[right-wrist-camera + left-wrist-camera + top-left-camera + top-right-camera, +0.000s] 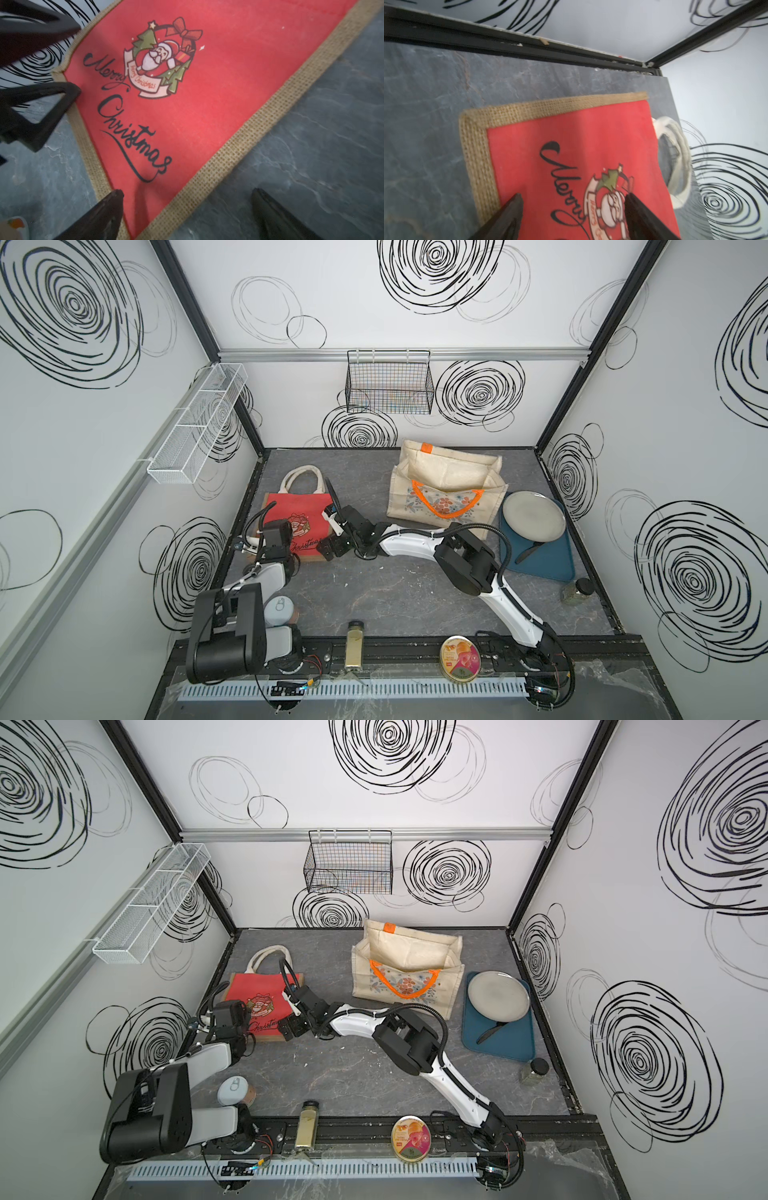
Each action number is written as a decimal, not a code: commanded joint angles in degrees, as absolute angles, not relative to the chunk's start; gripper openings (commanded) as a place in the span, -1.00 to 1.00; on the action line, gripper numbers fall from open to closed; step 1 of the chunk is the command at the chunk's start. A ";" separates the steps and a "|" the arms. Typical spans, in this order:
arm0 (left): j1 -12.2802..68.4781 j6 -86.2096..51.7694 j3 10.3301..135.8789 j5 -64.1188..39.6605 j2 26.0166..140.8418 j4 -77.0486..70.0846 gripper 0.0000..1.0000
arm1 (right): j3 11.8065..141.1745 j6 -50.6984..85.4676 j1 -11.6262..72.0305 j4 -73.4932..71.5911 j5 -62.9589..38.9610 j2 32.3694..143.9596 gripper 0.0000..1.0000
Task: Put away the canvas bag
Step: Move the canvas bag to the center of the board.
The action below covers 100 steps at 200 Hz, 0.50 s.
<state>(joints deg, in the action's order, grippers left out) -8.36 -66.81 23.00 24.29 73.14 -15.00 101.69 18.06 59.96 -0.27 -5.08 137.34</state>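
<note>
A red canvas bag (291,512) with burlap edging, a "Merry Christmas" Santa print and white handles (301,479) lies flat on the grey tabletop at the left, seen in both top views (262,990). My left gripper (573,197) hovers open over the print on the bag's left part (290,536); nothing is between its fingers. The right gripper (188,193) stands open over the bag's near right corner (332,549), one fingertip above the burlap edge (207,187), the other above bare table. The right wrist view also shows the left gripper (79,59) at the bag's far edge.
A beige floral tote (444,497) with orange handles stands open at the back. A blue tray (540,568) with a grey frying pan sits right, a jar (575,591) beside it. A spice bottle (354,645), round tin (460,657) and can (279,610) lie near the front. A black wire basket (388,385) and a white one (199,423) hang on the walls.
</note>
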 commanded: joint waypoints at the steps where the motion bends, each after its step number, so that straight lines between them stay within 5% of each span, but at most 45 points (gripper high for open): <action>1: -5.29 -64.51 25.75 33.25 68.60 -9.12 0.78 | 98.74 17.56 59.85 2.62 -0.56 131.93 1.00; 78: -4.33 -64.70 27.98 35.29 53.94 -1.12 0.98 | 91.83 12.02 59.77 -0.37 1.46 119.27 1.00; 100: -3.56 -58.50 27.59 27.32 50.13 -6.01 0.99 | 89.09 10.36 59.68 -2.19 2.77 114.08 1.00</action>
